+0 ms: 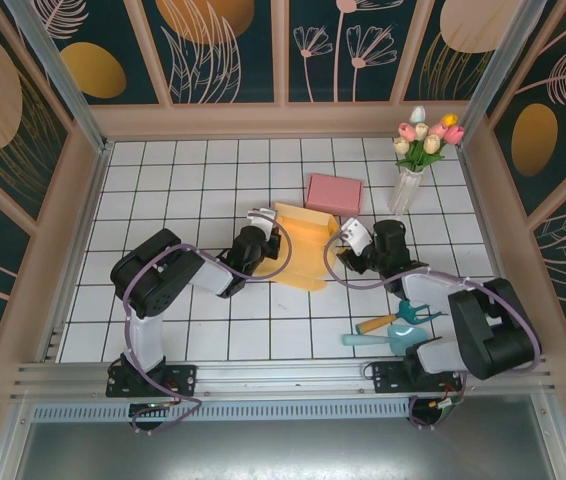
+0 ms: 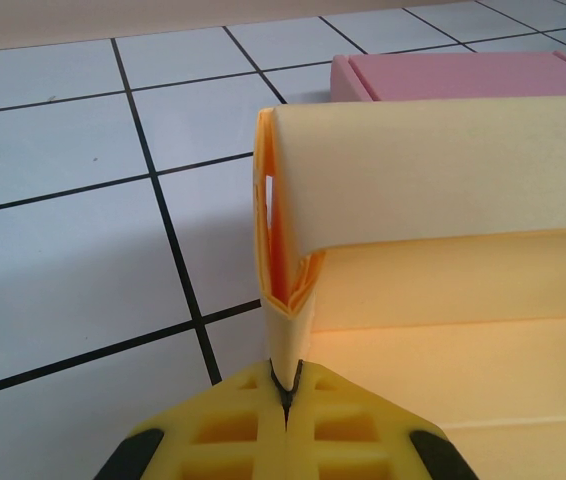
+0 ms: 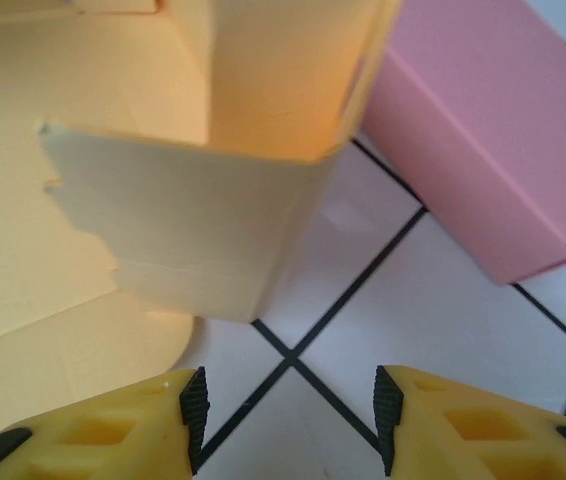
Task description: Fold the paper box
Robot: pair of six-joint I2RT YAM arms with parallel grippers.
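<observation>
The yellow paper box [image 1: 303, 250] lies partly folded in the middle of the tiled table, between the two arms. My left gripper [image 2: 287, 385] is shut on the lower end of the box's folded left wall [image 2: 285, 300], which stands upright with its orange inside showing. In the top view that gripper [image 1: 268, 232] is at the box's left edge. My right gripper [image 3: 288, 425] is open just short of the box's raised right flap [image 3: 193, 230], with bare tile between its pads. From above, the right gripper [image 1: 346, 238] sits at the box's right side.
A closed pink box [image 1: 335, 193] lies just behind the yellow one, close to the right gripper [image 3: 483, 150]. A vase of tulips [image 1: 410, 180] stands at the back right. Garden hand tools [image 1: 393, 325] lie near the right arm's base. Walls enclose the table.
</observation>
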